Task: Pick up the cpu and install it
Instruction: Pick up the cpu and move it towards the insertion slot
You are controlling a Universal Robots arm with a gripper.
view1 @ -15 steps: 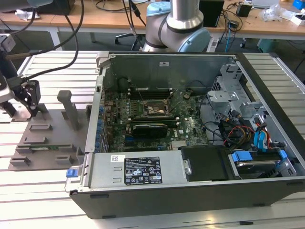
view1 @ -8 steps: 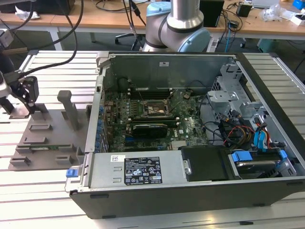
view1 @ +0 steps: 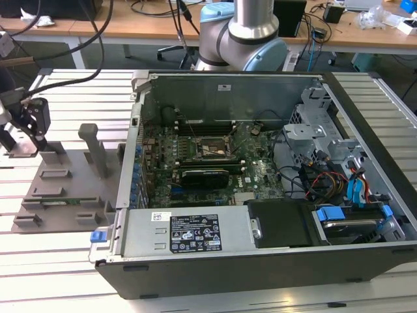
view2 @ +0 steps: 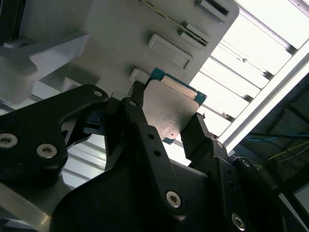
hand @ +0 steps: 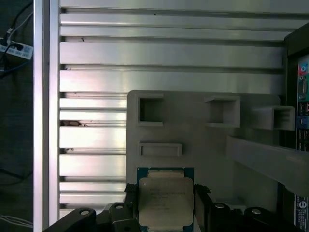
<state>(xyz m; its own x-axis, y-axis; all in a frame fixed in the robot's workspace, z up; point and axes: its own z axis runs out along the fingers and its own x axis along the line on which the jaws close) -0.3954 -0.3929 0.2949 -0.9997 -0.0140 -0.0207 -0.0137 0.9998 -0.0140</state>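
Jaws grip the cpu point(hand: 165, 203) at the grey tray point(hand: 207, 154), exterior view's left; open computer case point(view1: 260, 261) to its right. Slatted aluminium counter point(view1: 58, 274); cluttered desk point(view1: 65, 29) far behind.

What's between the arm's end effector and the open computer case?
In the exterior view, the grey holder tray lies there, its upright post nearest the computer case.
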